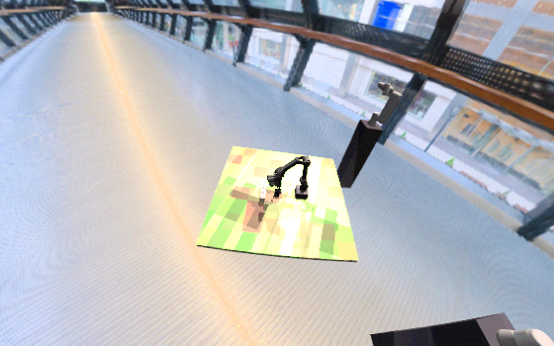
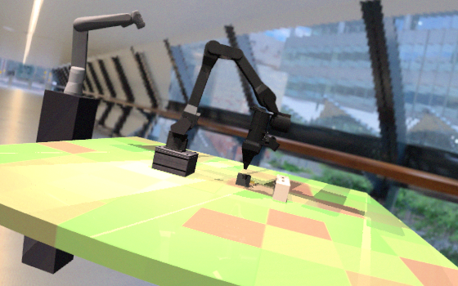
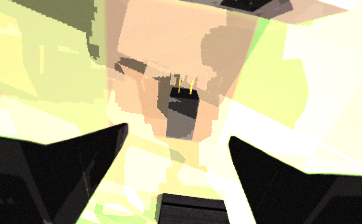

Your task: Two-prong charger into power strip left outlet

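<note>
The charger is a small dark block on the table, with two thin gold prongs pointing toward the top of the wrist view. The white power strip stands upright to the charger's right in the exterior view, with dark outlet marks on top. Its left outlet cannot be told apart. My gripper is open and empty, pointing down just above the charger. In the wrist view its fingertips stand wide on either side of the charger. The charger is too small to make out in the top view.
The patchwork table carries the arm's black base. A separate grey arm stands on a dark pedestal beyond the table edge. Hard shadows cross the table around the charger.
</note>
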